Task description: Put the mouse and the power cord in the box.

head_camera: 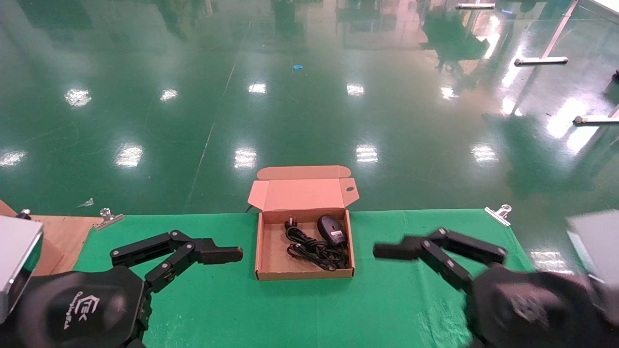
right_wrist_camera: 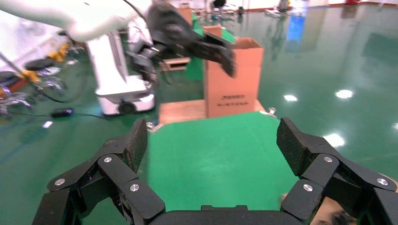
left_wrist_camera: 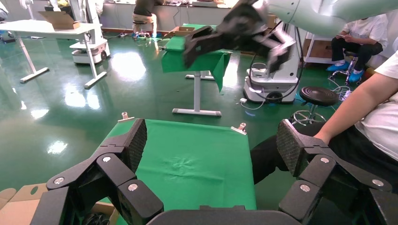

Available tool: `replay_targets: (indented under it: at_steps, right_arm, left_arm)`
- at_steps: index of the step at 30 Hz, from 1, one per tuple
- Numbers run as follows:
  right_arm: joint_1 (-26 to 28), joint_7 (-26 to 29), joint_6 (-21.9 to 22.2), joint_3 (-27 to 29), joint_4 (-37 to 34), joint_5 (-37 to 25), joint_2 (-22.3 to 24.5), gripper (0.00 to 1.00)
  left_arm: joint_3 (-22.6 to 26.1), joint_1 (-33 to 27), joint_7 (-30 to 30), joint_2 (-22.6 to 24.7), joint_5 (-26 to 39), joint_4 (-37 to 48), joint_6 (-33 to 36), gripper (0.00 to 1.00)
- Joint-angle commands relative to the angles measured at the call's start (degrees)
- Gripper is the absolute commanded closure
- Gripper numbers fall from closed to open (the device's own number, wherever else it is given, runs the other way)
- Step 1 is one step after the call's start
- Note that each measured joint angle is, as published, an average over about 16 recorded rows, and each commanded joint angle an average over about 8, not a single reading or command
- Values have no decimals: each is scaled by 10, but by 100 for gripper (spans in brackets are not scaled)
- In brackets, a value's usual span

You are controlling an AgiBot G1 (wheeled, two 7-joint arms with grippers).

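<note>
We see one desk (head_camera: 396, 309) under a green cloth, and at its far middle edge one box (head_camera: 271, 263), its flap lid raised. Our two end effectors flank the box: the left end effector (left_wrist_camera: 211, 147) and the right end effector (right_wrist_camera: 211, 143), both spread wide and holding nothing. Inside the box lie one power cord (head_camera: 309, 249) and, touching it, one mouse (head_camera: 331, 228).

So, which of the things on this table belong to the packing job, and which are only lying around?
Belong to the job:
- mouse, inside the box
- power cord, inside the box
- box, lid open

Just lying about:
- metal clips holding the green cloth
- tall carton beyond the table
</note>
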Motion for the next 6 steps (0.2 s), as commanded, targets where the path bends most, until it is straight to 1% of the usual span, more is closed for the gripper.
replay_targets:
  at_steps: [1, 6]
  right_arm:
    - [-12, 13, -12, 12, 17, 17, 14, 0]
    - [-20, 18, -20, 21, 28, 30, 24, 0]
  left_arm:
    - [-7, 6, -8, -4, -1, -11, 5, 0]
    - [-10, 8, -9, -6, -1, -16, 7, 0]
